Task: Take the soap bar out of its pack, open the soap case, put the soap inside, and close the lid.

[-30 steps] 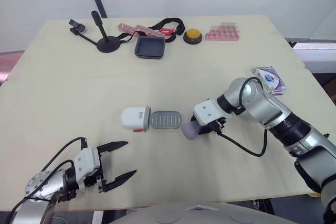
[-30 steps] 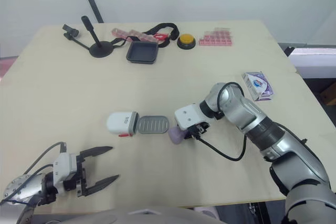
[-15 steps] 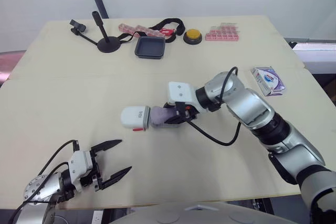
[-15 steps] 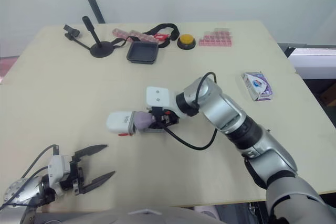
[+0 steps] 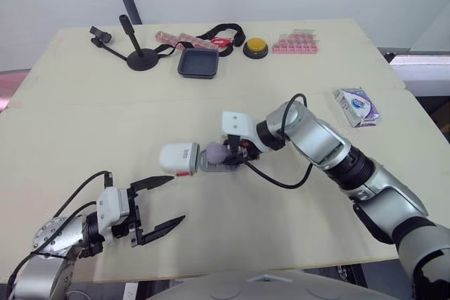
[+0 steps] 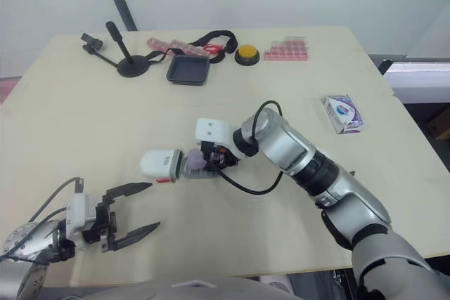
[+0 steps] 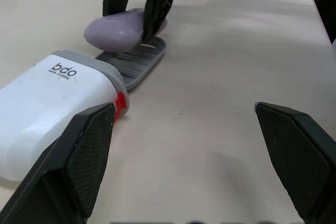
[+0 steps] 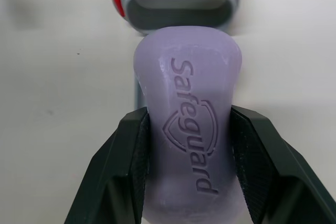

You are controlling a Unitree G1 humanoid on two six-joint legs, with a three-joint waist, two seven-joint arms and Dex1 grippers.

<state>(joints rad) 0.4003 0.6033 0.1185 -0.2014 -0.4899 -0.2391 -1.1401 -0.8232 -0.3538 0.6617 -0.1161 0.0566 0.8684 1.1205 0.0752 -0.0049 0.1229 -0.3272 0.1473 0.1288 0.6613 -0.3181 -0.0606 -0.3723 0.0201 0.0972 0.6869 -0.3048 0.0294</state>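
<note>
Clearly the risk sits in the release: the right gripper (image 8: 189, 118) is clamped across the purple soap bar (image 8: 185, 72), holding it low over the grey ribbed tray (image 7: 135, 61) of the soap case, with the bar's nose close to the mouth of the white shell (image 5: 178, 158). If the fingers part while the bar sits tilted or partly past the tray's edge, it would likely tip onto the table (image 5: 246, 233); a smooth bar could also skid along the ribs. Pressing down hard might shove the light case sideways (whether bar and tray already touch I cannot tell). A nose that catches the shell's grey rim could jam the closing. The left gripper (image 5: 177, 199) hangs with its fingers wide apart, close to the case but not holding it, so nothing braces it.

As for containers: nothing lies loose in the tray yet, and the shell's mouth looks empty in the right wrist view. The soap pack (image 5: 357, 105) lies well off to the robot's right, its contents not visible. A black dish (image 5: 198, 63) at the far edge appears empty
</note>
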